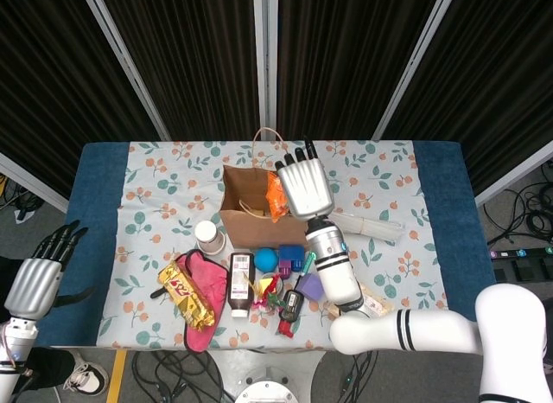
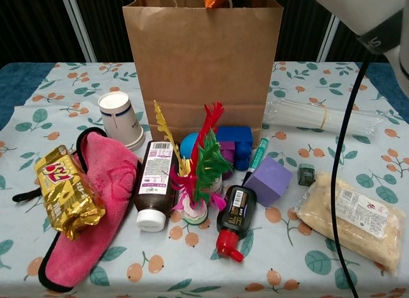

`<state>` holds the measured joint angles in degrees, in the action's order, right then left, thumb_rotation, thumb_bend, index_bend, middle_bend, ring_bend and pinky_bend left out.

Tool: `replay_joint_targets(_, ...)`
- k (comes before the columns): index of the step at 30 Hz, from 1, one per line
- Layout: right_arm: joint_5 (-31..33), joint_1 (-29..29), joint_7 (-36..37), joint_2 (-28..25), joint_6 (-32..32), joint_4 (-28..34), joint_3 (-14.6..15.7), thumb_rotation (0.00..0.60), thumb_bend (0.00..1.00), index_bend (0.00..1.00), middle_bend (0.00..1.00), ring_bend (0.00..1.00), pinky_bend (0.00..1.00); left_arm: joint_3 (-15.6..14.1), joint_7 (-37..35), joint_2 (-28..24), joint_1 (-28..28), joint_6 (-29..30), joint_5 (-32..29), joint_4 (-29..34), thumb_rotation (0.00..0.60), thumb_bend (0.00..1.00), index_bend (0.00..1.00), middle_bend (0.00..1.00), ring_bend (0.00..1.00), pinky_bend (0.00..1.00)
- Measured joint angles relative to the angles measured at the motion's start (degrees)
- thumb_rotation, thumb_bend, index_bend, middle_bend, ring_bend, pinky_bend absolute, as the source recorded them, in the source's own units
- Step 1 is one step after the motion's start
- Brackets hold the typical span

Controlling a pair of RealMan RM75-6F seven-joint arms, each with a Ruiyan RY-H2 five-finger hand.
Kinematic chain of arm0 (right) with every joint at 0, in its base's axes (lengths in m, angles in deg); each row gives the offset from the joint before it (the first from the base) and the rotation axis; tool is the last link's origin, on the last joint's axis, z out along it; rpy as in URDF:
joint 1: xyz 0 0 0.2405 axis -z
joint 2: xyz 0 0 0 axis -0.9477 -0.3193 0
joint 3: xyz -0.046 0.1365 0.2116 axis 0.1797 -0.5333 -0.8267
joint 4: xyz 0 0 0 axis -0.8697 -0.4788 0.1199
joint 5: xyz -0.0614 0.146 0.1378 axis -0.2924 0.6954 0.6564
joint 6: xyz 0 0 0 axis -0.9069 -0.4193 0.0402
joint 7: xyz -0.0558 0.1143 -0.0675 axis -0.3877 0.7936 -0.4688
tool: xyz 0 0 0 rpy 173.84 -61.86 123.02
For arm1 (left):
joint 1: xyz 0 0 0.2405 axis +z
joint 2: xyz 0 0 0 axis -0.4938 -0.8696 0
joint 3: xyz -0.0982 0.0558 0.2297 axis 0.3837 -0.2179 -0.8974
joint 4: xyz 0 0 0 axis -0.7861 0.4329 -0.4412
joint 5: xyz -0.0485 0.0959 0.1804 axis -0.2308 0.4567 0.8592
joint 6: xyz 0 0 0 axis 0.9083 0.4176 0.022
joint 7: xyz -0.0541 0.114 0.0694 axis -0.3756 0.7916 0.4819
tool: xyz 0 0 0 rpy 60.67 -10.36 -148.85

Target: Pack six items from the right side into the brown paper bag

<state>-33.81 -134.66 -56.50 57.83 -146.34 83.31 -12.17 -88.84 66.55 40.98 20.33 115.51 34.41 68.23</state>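
Gripping an orange packet [image 1: 275, 198] over the brown paper bag [image 1: 244, 214], right robot hand [image 1: 304, 188]; left robot hand [image 1: 39, 278] released; labels unreadable.

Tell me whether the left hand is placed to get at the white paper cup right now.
Probably not without a long reach. The left hand hangs off the table's left edge, holding nothing, while the white paper cup stands well inboard beside the brown paper bag. Nothing blocks the path between them.

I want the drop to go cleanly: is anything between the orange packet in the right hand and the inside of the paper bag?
Nothing visible blocks it. The right hand holds the orange snack packet over the open mouth of the brown paper bag, its lower part already inside the rim.
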Motion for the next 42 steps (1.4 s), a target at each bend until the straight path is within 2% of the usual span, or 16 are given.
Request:
replay_joint_targets(2, 0.65, 0.04, 0.03, -0.86, 0.5, 0.95, 0.12, 0.6, 0.0, 0.27, 0.32, 0.15, 0.05, 0.03, -0.06, -0.04, -0.01, 0.03, -0.01, 0.05, 0.6, 0.02, 0.1, 0.13, 0.03, 0.15)
replay_joint_targets(5, 0.74, 0.13, 0.71, -1.53, 0.59, 1.66, 0.2, 0.6, 0.0, 0.25, 0.3, 0.14, 0.04, 0.01, 0.08, -0.09, -0.03, -0.04, 0.01, 0.13, 0.6, 0.02, 0.1, 0.13, 0.03, 0.15)
replay_joint_targets(11, -1.53, 0.68, 3.24, -2.72, -0.74, 3.15, 0.01, 0.6, 0.0, 0.25, 0.31, 0.14, 0.04, -0.04, 0.55, -0.28, -0.12, -0.02, 0.27, 0.65, 0.6, 0.02, 0.1, 0.13, 0.03, 0.15)
replay_joint_targets(17, -4.33, 2.56, 5.32, -5.93, -3.38, 7.92, -0.35, 0.6, 0.0, 0.25, 0.32, 0.15, 0.04, -0.15, 1.44, -0.34, -0.31, -0.09, 0.75, 1.52, 0.6, 0.02, 0.1, 0.13, 0.03, 0.15)
replay_joint_targets(22, -7.66, 4.66, 9.95, -7.98, -5.0, 10.02, -0.67, 0.6, 0.0, 0.26, 0.32, 0.16, 0.05, -0.24, 2.53, -0.36, -0.29, 0.16, 1.12, 2.43, 0.6, 0.02, 0.1, 0.13, 0.03, 0.15)
replay_joint_targets(26, -9.52, 4.63, 11.3, -7.45, -5.33, 10.27, -0.76, 0.6, 0.0, 0.27, 0.32, 0.16, 0.06, -0.3, 3.35, -0.44, 0.12, 0.56, 0.9, 2.97, 0.6, 0.02, 0.1, 0.13, 0.03, 0.15)
replay_joint_targets(30, -12.01, 3.62, 12.5, -4.49, -5.99, 7.23, -0.9, 0.6, 0.01, 0.27, 0.32, 0.16, 0.06, -0.49, 3.82, -0.83, 0.24, 0.42, 0.83, 3.29, 0.6, 0.02, 0.1, 0.13, 0.03, 0.15)
replay_joint_targets(42, -13.33, -4.3, 9.26, 8.18, -3.61, -12.62, -0.78, 0.6, 0.05, 0.27, 0.31, 0.14, 0.03, 0.67, 1.7, -1.06, 0.14, 0.62, -0.55, 2.15, 0.6, 0.02, 0.1, 0.13, 0.03, 0.15)
